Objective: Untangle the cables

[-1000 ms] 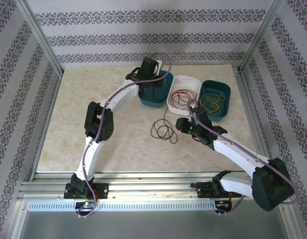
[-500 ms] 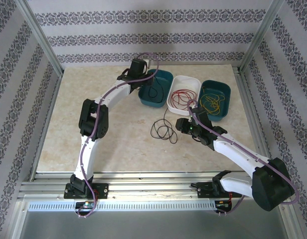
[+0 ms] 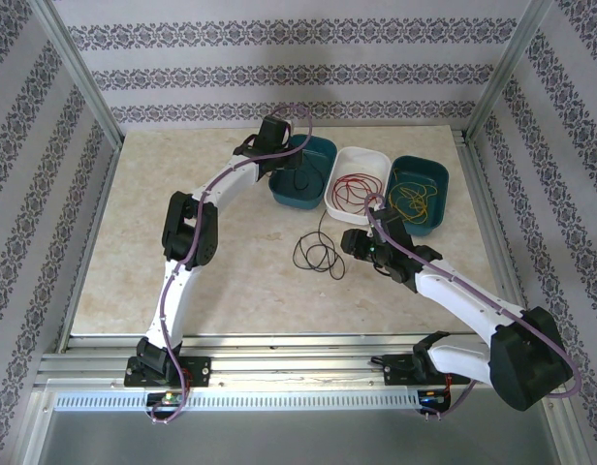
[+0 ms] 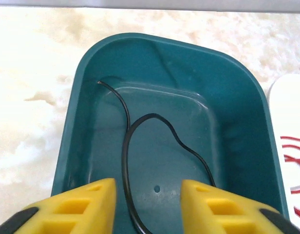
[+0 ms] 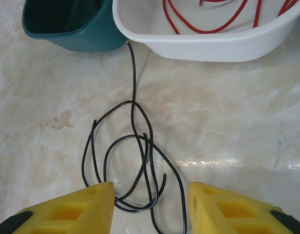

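Pale, stone-look tabletop (image 3: 134, 242) sits between walls (image 3: 279, 77) with grey flower stripes.

The left jaws are apart. Their yellow fingers (image 4: 82, 204) hang over a dark teal plastic tub (image 4: 247, 126). One curled black wire (image 4: 128, 146), very thin, lies loose on the floor of that tub. It bends into a loop and runs down between the two fingers, but nothing pinches it.

Just to the right of this tub stands a white plastic tub (image 3: 366, 155) with thin red wire (image 3: 355, 186) looped inside. Next to that stands a second teal tub (image 3: 439, 174), which holds a bunch of thin yellow wire (image 3: 410, 201). The three tubs stand close together in a row at the far side of the tabletop.

The right jaws are apart too, and they pinch nothing. Their yellow fingers (image 5: 67, 209) hang low over a looped black wire (image 5: 135, 161). This thin wire lies on the bare tabletop, near the tubs, in a few loose loops that cross each other. One end of it runs straight up to the spot where the first teal tub and the white tub meet.
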Controlling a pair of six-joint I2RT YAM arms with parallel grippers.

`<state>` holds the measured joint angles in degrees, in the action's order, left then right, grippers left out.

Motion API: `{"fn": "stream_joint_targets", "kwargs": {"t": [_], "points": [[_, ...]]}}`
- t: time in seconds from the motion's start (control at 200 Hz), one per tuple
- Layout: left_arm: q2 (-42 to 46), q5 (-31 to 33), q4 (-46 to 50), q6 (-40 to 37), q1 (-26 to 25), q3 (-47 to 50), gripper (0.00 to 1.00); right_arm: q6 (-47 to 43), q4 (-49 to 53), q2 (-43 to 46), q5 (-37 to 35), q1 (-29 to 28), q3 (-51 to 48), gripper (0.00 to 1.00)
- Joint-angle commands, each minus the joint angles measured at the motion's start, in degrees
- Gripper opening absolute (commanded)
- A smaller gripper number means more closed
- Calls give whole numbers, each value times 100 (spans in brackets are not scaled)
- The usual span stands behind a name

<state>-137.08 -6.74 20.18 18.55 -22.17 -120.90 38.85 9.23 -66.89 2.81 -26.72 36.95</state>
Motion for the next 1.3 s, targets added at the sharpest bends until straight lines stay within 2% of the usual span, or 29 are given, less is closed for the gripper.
{"fn": "stream_joint_targets", "kwargs": {"t": [0.0, 0.245, 0.53, 0.779, 0.954, 1.094, 1.294], "points": [[368, 313, 52, -157, -69, 197, 58, 26, -25, -84, -115, 62, 23, 46], [969, 678, -87, -254, -85, 648, 100, 44, -17, -291, -88, 79, 67, 48], [1867, 964, -492, -244, -166, 1770, 100, 26, -13, -479, -70, 79, 101, 52], [2970, 769, -1168, -82, -463, 3702, 100, 17, -27, -777, -10, 79, 220, 56], [3555, 613, -1148, 285, -674, 4915, 100, -33, -26, -1037, 68, 51, 401, 55], [3738, 426, -855, 502, -968, 5443, 100, -53, -41, -1260, 138, 19, 538, 54], [3703, -68, -727, 684, -1439, 5765, 84, -40, -84, -1490, 176, -57, 654, 54]]}}
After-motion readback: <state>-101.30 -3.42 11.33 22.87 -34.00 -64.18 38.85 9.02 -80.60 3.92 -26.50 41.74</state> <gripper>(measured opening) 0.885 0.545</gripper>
